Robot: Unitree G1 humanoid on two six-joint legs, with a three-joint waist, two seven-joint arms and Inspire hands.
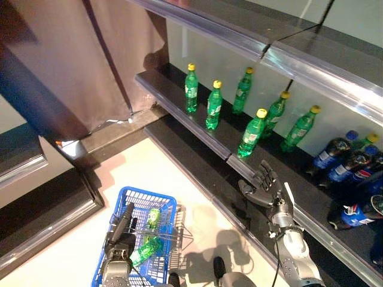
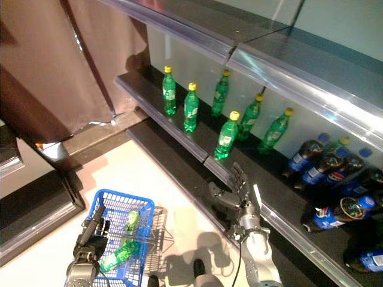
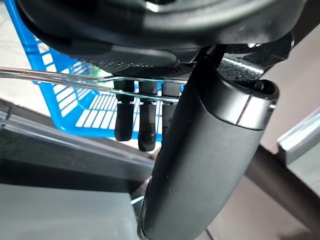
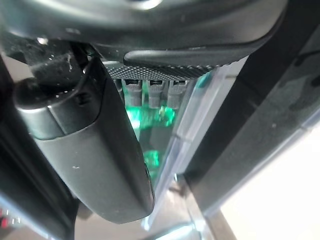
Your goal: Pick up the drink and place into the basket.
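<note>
While the left hand (image 1: 119, 242) grips the wire handle (image 1: 157, 234) of the blue basket (image 1: 161, 206), fingers curled round it, the right hand (image 1: 261, 188) is raised toward the shelf (image 1: 197, 128) with fingers straight and spread, holding nothing. Two green bottles (image 1: 146, 239) already lie in the basket. Six more green bottles stand on the shelf; the nearest bottle (image 1: 252, 133) stands at the front edge, just above and beyond the right hand, not yet touched. Dark cola bottles (image 1: 344, 167) sit further right and are not the nearest option.

Step in hand, as judged: reach for the next drink. The right hand is in approach, short of contact.

Next move calls for: advance the open hand until the nearest bottle's body sits between thumb and fingers, then close round its middle. Keep clear of the neighbouring bottle behind it, since a sideways brush could topple it. Hold the basket steady and open-side up for the drop.
</note>
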